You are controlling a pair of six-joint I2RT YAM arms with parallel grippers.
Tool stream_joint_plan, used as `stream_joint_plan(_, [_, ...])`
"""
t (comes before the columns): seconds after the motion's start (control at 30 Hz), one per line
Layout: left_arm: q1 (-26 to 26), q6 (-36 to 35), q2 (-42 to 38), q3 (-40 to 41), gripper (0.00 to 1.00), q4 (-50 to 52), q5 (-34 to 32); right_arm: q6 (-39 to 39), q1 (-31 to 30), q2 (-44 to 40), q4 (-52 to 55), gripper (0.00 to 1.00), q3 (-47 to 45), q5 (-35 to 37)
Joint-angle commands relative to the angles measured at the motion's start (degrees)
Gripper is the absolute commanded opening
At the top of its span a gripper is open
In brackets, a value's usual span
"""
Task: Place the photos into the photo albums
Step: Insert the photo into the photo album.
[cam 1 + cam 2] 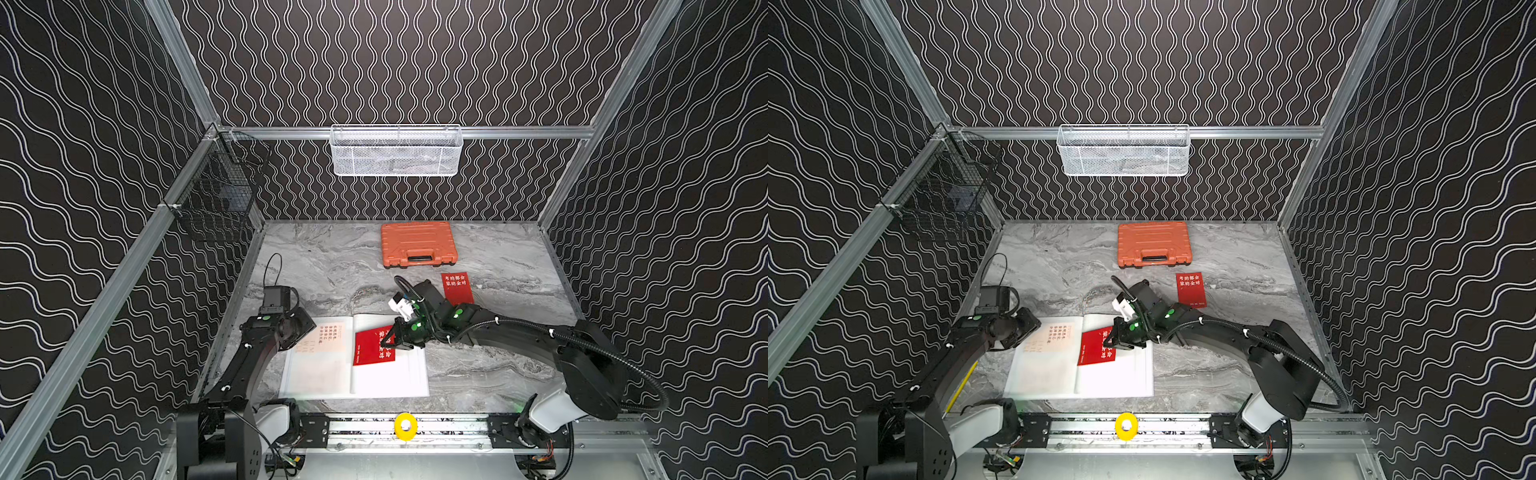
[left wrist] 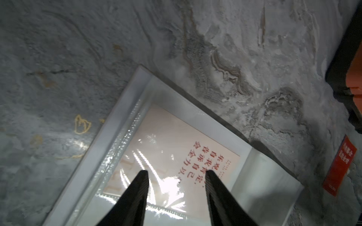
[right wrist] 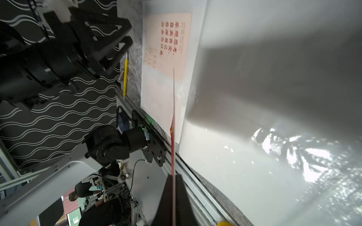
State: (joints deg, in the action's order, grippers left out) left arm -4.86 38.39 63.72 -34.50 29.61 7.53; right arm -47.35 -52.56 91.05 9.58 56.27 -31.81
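Red card (image 1: 371, 349) clamped edge-on in the right pincer (image 1: 386, 343), over the right page of the open album (image 1: 390, 384) by the worktop's (image 1: 478, 374) front edge. Left pincer (image 2: 175, 172) hovers half-open, empty, above the left page. Next, I'd guess: lay the card flat and slide it into that page.

Orange case (image 1: 417, 244) at rear of marble table (image 1: 505, 266); white mesh basket (image 1: 396, 150) hangs above.

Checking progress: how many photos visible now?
3: cream photo on the album's left page; red photo in the right gripper over the album; second red photo on the table. More may be hidden.
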Motion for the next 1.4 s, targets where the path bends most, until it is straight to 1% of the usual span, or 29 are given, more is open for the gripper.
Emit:
stream_joint_plan(0.0, [-2.14,-0.03,-1.41,2.04,0.52,-2.35,-2.09,-0.23,-1.12,0.87,2.46,0.00,0.51,-0.03])
stream_joint_plan(0.37, [-5.26,3.23,-2.87,7.85,0.53,-10.13,-2.88,-1.16,-3.25,6.33,7.40,0.00,7.06,1.38])
stream_joint_plan(0.6, [-5.59,4.62,-3.43,10.61,0.53,-13.84,-1.95,-2.21,-3.90,9.11,11.86,0.00,10.76,4.05])
stream_joint_plan(0.97, [-5.56,6.67,-6.32,13.93,0.54,-15.90,-3.31,-6.59,-5.77,10.06,15.15,0.00,13.22,8.21])
stream_joint_plan(1.27, [-5.59,7.47,-9.79,14.45,0.53,-15.64,-3.81,-7.56,-9.47,13.65,20.85,0.00,20.27,12.78])
stream_joint_plan(1.37, [-5.65,7.74,-10.80,14.62,0.53,-15.87,-3.99,-8.09,-10.17,14.13,22.33,0.00,21.37,14.18])
